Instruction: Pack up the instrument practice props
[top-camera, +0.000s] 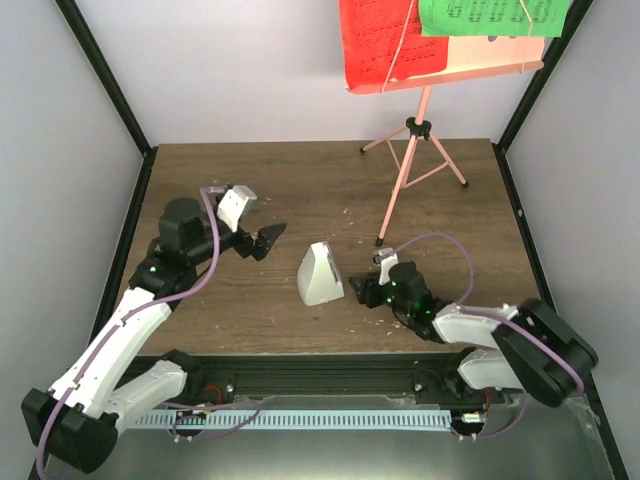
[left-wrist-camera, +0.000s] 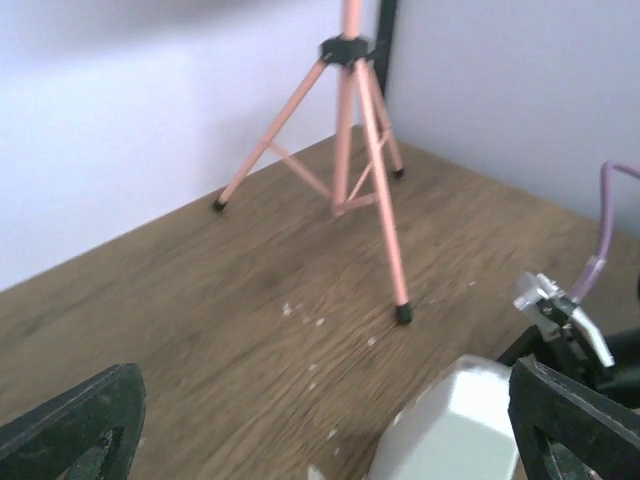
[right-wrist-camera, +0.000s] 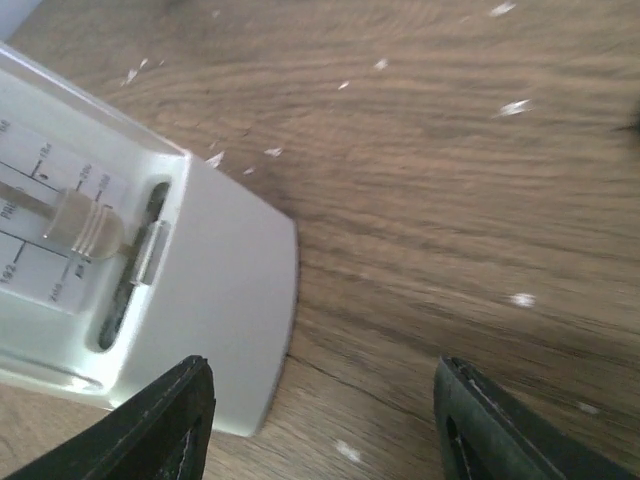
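Observation:
The white pyramid metronome (top-camera: 320, 275) stands on the table's middle; it shows in the left wrist view (left-wrist-camera: 455, 425) and in the right wrist view (right-wrist-camera: 150, 290), its scale and pendulum visible. The pink tripod music stand (top-camera: 415, 140) stands at the back right, holding a red page (top-camera: 385, 40) and a green page (top-camera: 495, 17). Its legs show in the left wrist view (left-wrist-camera: 350, 120). My left gripper (top-camera: 268, 238) is open and empty, left of the metronome. My right gripper (top-camera: 358, 290) is open and empty, just right of the metronome's base.
Small white flecks (top-camera: 350, 213) lie scattered on the wooden table (top-camera: 300, 180). Black frame posts (top-camera: 105, 75) and grey walls enclose the table. The stand's near leg foot (top-camera: 379, 241) rests close behind my right gripper.

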